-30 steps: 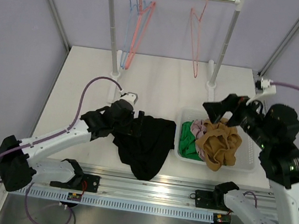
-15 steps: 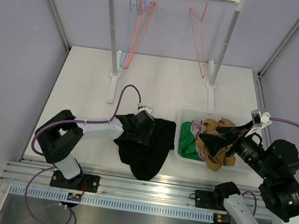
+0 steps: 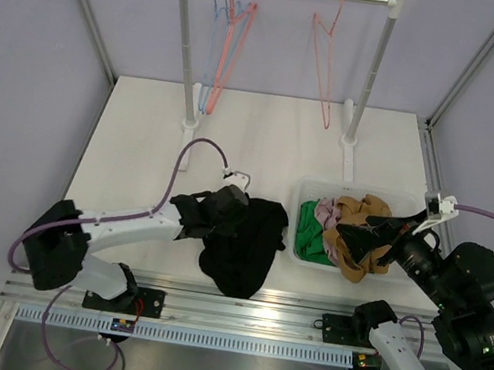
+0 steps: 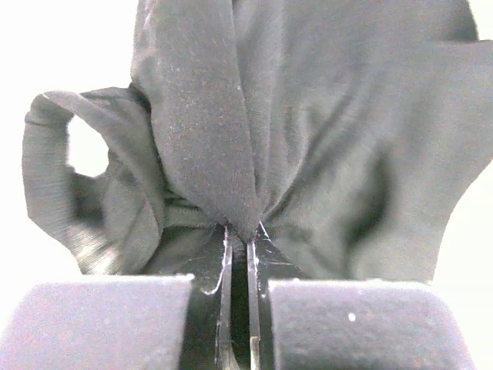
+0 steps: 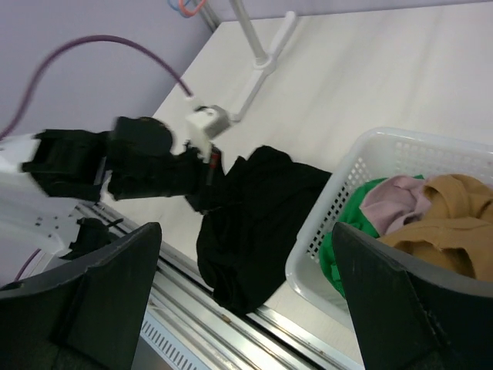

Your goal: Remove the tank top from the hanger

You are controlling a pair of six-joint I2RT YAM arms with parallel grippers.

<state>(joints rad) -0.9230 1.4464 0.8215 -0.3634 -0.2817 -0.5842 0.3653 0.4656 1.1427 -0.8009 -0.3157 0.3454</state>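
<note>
I am pinching a fold of the black tank top (image 3: pixel 243 244), lying on the table (image 3: pixel 145 125) beside the basket (image 3: pixel 400 273), in my left gripper (image 4: pixel 239 231); my right gripper (image 5: pixel 243 231) is hovering, jaws spread.

Tank top (image 4: pixel 323 139) — matt black knit cloth; basket (image 5: pixel 339 193) — white perforated plastic.

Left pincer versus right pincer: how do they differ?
Left pincer is shut on a fold of the black fabric tank top; right pincer is open, empty. Left pincer sits low at the table; right pincer hangs higher beside the white plastic mesh basket. Both are dark-coloured.
</note>
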